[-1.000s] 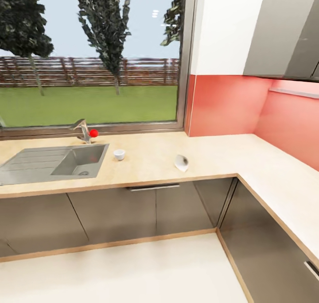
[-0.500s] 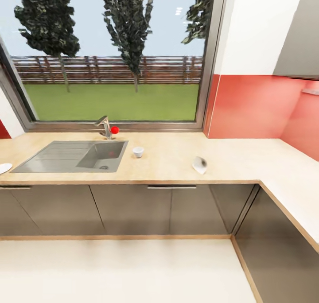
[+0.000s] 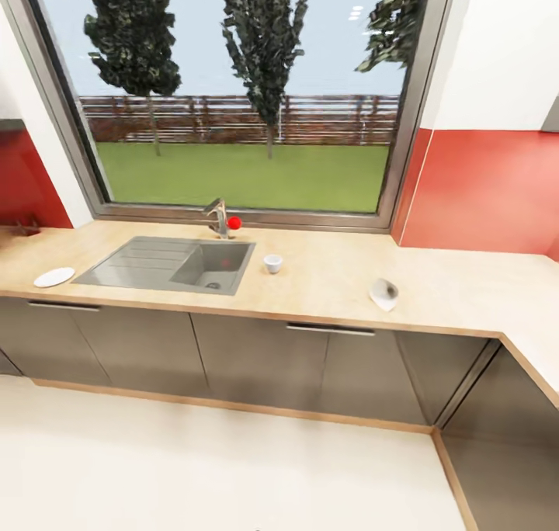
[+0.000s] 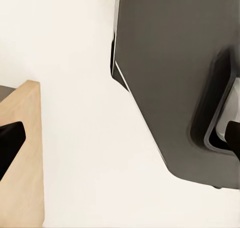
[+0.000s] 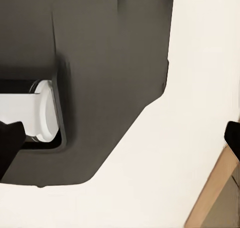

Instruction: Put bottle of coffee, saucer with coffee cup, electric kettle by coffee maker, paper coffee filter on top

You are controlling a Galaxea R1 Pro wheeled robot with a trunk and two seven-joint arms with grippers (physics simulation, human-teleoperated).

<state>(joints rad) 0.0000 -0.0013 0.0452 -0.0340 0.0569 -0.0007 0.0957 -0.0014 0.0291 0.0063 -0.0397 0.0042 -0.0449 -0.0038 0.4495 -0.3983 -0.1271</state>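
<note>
My left gripper point(image 4: 120, 138) and right gripper point(image 5: 120, 138) spread wide over floor. Paper coffee filter point(image 3: 383, 293) right of centre, tipped on side, mouth facing lower left; coffee cup point(image 3: 272, 263) upright beside sink point(image 3: 132, 263); saucer point(image 3: 53, 276) at left.

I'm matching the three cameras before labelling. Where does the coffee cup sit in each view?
Head view: the coffee cup stands on the countertop, just right of the sink.
Left wrist view: this camera faces the pale floor and the robot's dark base.
Right wrist view: again floor and base.
Shared landmark: the pale floor.
</note>
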